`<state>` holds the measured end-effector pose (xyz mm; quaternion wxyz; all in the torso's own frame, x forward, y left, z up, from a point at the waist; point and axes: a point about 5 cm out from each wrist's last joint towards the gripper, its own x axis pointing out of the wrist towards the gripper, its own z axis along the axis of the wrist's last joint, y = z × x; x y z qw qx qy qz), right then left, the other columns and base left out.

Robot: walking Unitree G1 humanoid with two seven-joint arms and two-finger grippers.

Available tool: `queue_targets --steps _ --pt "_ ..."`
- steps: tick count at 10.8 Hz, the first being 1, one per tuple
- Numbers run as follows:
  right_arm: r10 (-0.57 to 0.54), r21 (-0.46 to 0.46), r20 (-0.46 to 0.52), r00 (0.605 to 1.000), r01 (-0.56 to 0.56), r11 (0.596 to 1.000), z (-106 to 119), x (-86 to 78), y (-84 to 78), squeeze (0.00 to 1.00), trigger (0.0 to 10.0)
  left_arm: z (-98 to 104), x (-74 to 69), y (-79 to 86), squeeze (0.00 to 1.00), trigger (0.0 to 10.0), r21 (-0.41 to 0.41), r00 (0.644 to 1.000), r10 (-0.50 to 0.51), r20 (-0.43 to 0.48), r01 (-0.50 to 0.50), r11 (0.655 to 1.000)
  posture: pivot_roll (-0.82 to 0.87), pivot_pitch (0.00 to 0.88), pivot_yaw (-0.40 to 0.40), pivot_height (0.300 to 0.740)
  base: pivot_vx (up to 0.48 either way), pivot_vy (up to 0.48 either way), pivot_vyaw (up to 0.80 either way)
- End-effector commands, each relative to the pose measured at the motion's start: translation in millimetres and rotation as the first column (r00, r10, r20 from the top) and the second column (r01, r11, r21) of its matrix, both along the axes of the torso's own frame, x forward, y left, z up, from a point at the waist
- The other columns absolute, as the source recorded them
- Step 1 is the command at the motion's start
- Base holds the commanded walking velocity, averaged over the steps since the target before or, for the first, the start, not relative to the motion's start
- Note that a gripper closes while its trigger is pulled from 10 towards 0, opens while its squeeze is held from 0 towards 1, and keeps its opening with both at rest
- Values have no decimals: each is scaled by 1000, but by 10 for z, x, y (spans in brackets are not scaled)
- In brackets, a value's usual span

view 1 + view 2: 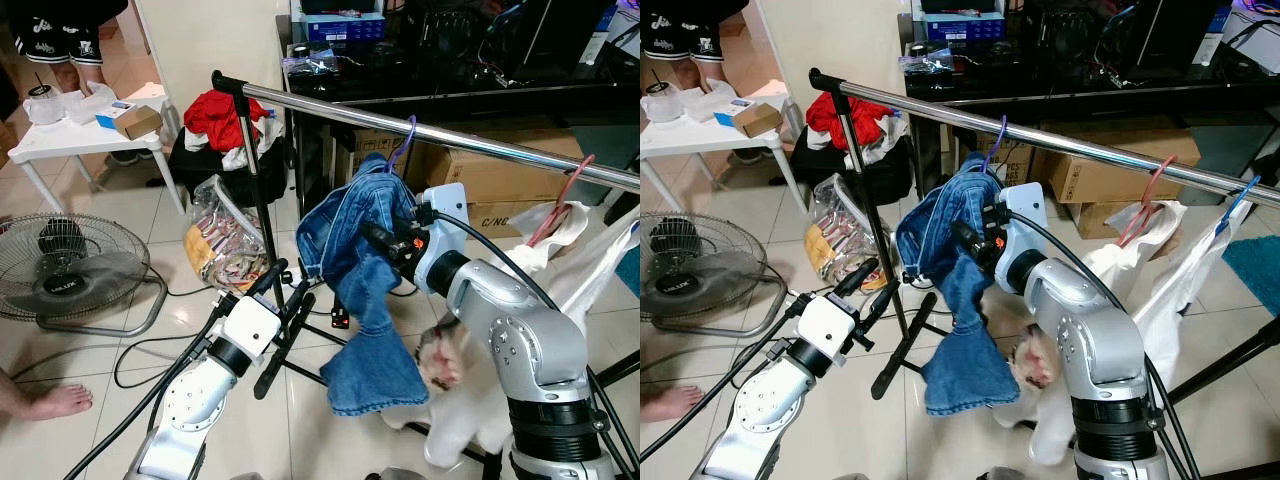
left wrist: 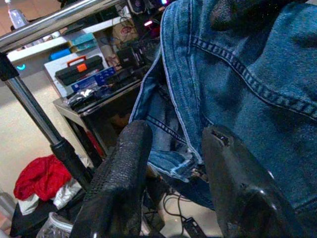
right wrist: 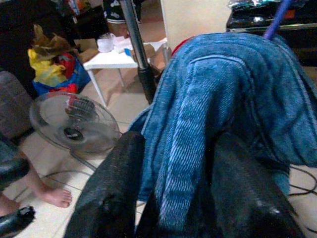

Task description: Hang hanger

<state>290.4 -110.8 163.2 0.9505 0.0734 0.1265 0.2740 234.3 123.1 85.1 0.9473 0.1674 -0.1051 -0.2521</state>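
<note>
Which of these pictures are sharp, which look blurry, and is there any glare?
Both eye views are evenly lit and sharp, with bright glare along the chrome rail. Left wrist view: the denim garment is crisp, while the close black fingers are dark and soft. Right wrist view is hazier, and its near fingers are blurred.

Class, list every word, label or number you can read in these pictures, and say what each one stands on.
"C/NO" – printed on the cardboard box behind the rail.
Fan hub badge: too blurred to read.
Blue box on the black desk: print too small to read.
Black shorts on the person: white print, unreadable.
</note>
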Motion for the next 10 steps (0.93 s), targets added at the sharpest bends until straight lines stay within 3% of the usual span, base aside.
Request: queue_targets --steps 1,2,3,6,9,10 --pt "56 25 28 998 -57 998 105 -21 76 1000 10000 9 15 27 0 10000 -5 1000 10 7 -10 1000 -14 0 16 740 0 0 0" --pt "62 22 19 998 -62 998 98 -22 71 612 10000 2 8 34 0 10000 -4 1000 13 6 -13 1000 -13 0 15 740 0 0 0" --pt "62 27 17 998 -62 998 104 -21 72 0 10000 1 7 34 0 10000 -4 1000 13 6 -13 1000 -13 0 13 740 0 0 0" --pt "84 140 -8 996 -82 987 161 -42 71 0 10000 3 9 36 0 10000 -2 1000 11 8 -11 1000 -14 0 13 740 0 0 0" --pt "5 113 -32 999 -1 994 88 -2 -31 0 10000 -9 7 34 0 10000 0 1000 9 4 -9 1000 -17 0 14 740 0 0 0" --pt "-97 72 -51 994 101 992 -19 78 -91 0 10000 -17 10 29 0 10000 -2 1000 9 1 -9 1000 -17 0 14 740 0 0 0"
